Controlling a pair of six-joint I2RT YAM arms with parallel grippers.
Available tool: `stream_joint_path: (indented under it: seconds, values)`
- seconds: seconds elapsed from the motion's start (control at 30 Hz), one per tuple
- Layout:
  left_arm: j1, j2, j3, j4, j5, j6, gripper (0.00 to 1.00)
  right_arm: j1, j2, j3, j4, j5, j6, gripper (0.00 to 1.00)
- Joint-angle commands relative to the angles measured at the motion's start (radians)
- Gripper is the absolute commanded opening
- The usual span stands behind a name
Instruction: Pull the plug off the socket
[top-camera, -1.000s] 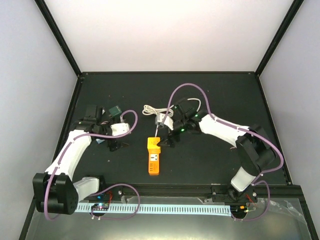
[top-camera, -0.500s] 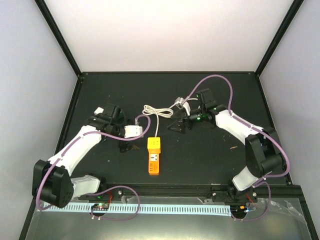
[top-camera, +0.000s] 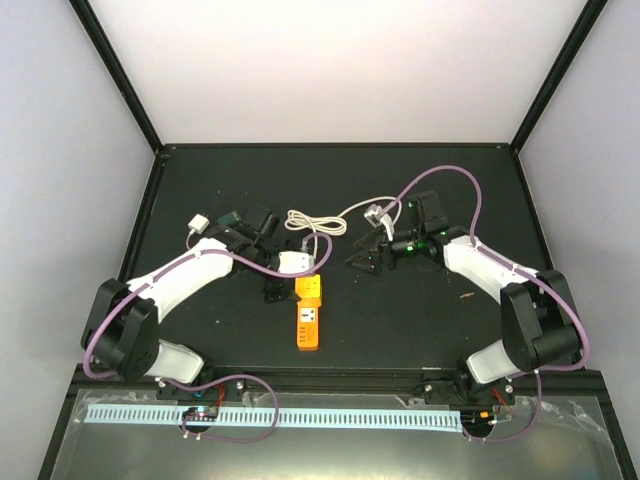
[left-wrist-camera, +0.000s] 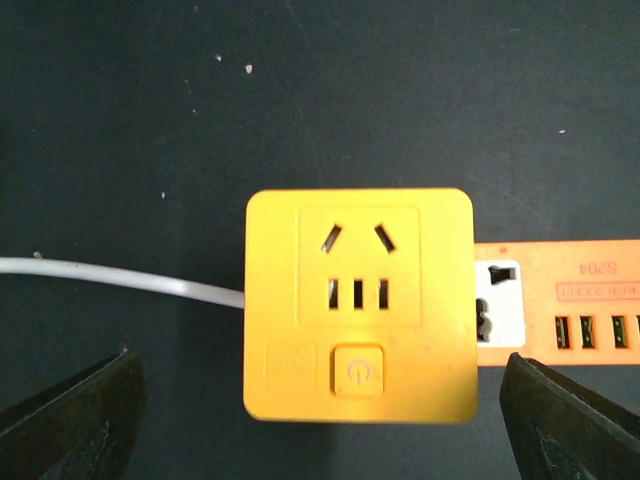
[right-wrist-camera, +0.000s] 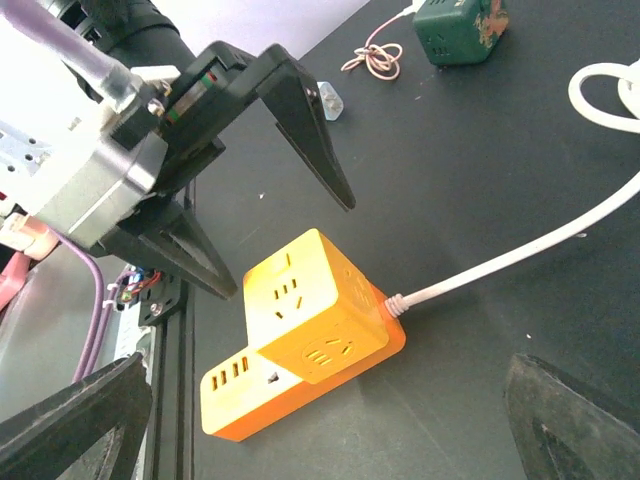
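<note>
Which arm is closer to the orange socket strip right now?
Left. The left arm holds its open jaws just above the yellow cube at the strip's far end. The right arm has its open jaws off to the strip's right, clearly apart.

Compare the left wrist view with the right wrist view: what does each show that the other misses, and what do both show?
Left wrist only: the power button on the yellow cube's top face. Right wrist only: the open left gripper above that cube, and the dark green cube farther back. Both: the yellow cube seated on the orange power strip, with the white cord running off.
</note>
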Motion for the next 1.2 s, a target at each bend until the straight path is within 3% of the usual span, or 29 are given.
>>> stream_joint_path:
  seconds: [0.0,0.3,0.83,1.17]
  values:
    - [-0.042,0.042,0.061,0.024,-0.021,-0.029,0.99,-0.002,-0.029,-0.009,0.045,0.014,0.014,0.98]
    - [-0.118,0.113,0.065,0.048,-0.084,-0.105,0.98,-0.003,-0.038,-0.029,0.093,0.045,0.036,0.99]
    - [-0.124,0.136,0.047,0.174,-0.229,-0.283,0.63,-0.002,-0.058,-0.066,0.205,0.145,0.122,1.00]
    - [-0.101,0.192,0.091,0.247,-0.319,-0.425,0.52,-0.003,-0.040,-0.110,0.304,0.130,0.270,1.00]
